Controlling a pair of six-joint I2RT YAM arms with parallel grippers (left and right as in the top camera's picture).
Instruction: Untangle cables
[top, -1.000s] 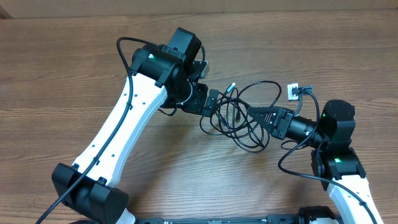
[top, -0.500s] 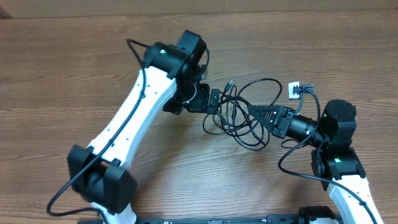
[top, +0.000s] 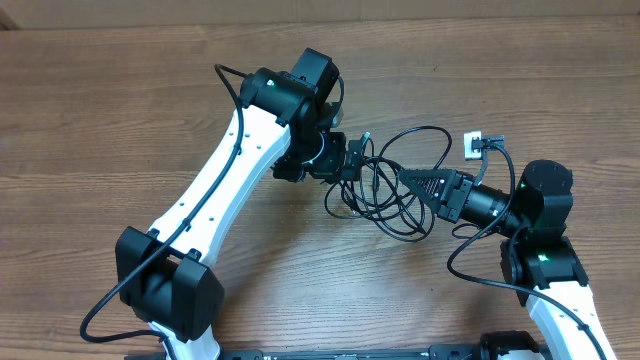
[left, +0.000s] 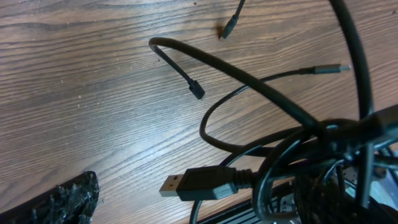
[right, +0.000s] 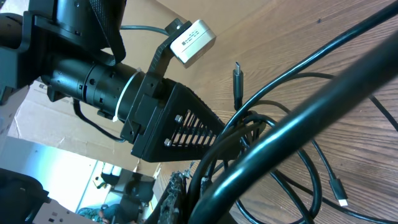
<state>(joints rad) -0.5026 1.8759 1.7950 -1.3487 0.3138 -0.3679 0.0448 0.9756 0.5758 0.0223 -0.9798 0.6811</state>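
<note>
The cables are thin black cords bunched in loops at the table's middle. My right gripper reaches in from the right and is shut on strands at the bunch's right side. In the right wrist view its fingers clamp black strands close to the lens. My left gripper stands open at the bunch's left edge. In the left wrist view a USB plug hangs between its spread fingers, touching neither. Small plug ends hang loose above the wood.
The wooden table runs all round the bunch. A small white box with a thicker cord sits beside my right arm. The left arm's black wrist fills the upper left of the right wrist view, very near my right fingers.
My left arm has swung right and slightly down, bringing its open gripper against the left edge of the cable bunch. The right arm and its grip have stayed still.
</note>
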